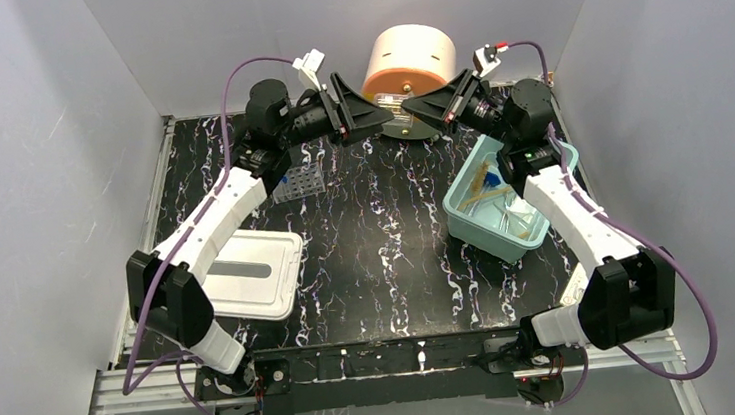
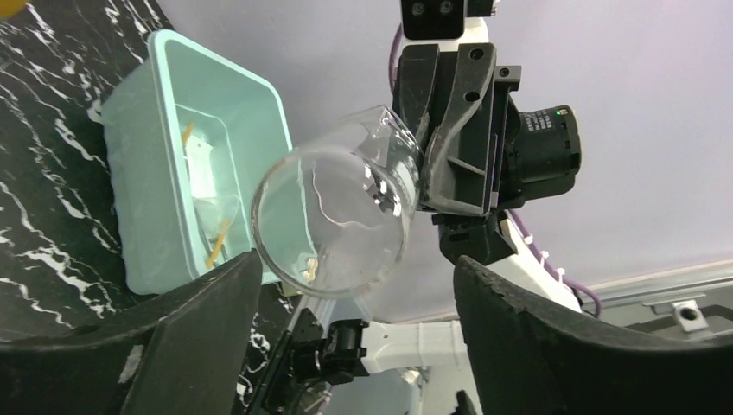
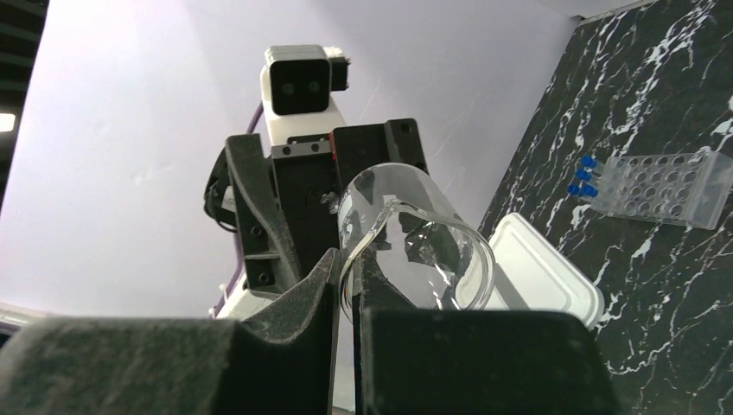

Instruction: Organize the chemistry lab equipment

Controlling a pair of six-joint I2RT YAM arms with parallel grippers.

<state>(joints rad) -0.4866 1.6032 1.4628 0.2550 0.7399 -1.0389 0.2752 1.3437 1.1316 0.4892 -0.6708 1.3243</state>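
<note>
My right gripper (image 3: pixel 348 268) is shut on the thin wall of the clear plastic beaker (image 3: pixel 415 242) and holds it in the air in front of the drawer unit. My left gripper (image 2: pixel 356 285) is open and faces it. The beaker's closed base (image 2: pixel 328 216) hangs at the left fingertips (image 2: pixel 238 277) without touching them. In the top view the two grippers, left (image 1: pixel 376 116) and right (image 1: pixel 417 111), meet tip to tip at the back. The clear grid tube rack (image 1: pixel 299 183) lies under the left arm, and blue-capped tubes (image 3: pixel 586 177) stick out of it.
A teal bin (image 1: pixel 465 221) at the right, also in the left wrist view (image 2: pixel 130 216), holds tan and clear small items. A white lid (image 1: pixel 248 268) lies at the left front. The cream-and-orange drawer unit (image 1: pixel 409 58) stands at the back wall.
</note>
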